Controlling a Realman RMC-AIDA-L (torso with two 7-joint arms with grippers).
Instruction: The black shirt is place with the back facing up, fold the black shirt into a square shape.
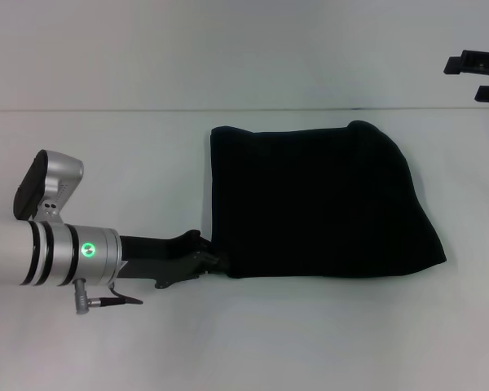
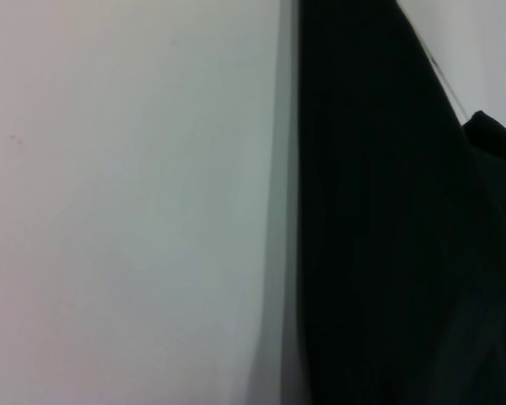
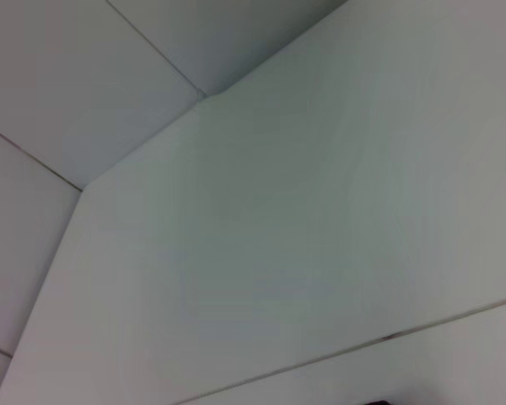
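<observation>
The black shirt lies folded on the white table, a rough rectangle with a rounded far-right corner and no lettering showing. My left gripper reaches in from the left and meets the shirt's near-left corner, where its black tip merges with the fabric. In the left wrist view the black shirt fills one side, next to bare table. My right gripper hangs open at the far right, well clear of the shirt.
A seam line crosses the white table behind the shirt. The right wrist view shows only white table panels with thin seams. White surface surrounds the shirt in front and to the left.
</observation>
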